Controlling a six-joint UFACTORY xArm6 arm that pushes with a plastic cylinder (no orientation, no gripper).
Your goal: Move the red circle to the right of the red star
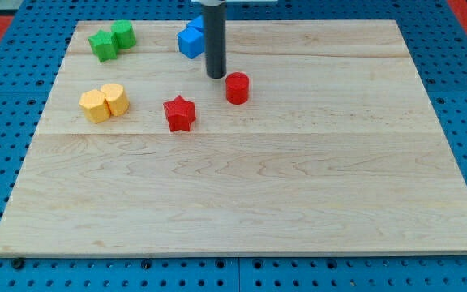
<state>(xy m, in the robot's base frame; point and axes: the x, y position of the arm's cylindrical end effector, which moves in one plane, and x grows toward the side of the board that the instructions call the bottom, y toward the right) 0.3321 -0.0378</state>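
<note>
The red circle [237,88] is seen upper centre of the frame, to the right of and slightly above the red star [179,113], the two apart with bare board between. The task is judged largely done already; at most a small nudge toward the view's bottom would be needed to level the circle with the star. The rod is a plain bar with nothing to spread or pinch, and nothing is carried. My tip [216,76] is placed just left of and above the red circle, near it; contact is probably absent, though the gap is too small to be called with certainty.

Counted: one red circle, one red star, two yellow blocks [104,102] touching at middle left, two green blocks [111,40] touching at upper left, and blue blocks [191,38] at top centre, taken as two but partly hidden behind the rod. All sit on the wooden board [250,195].
</note>
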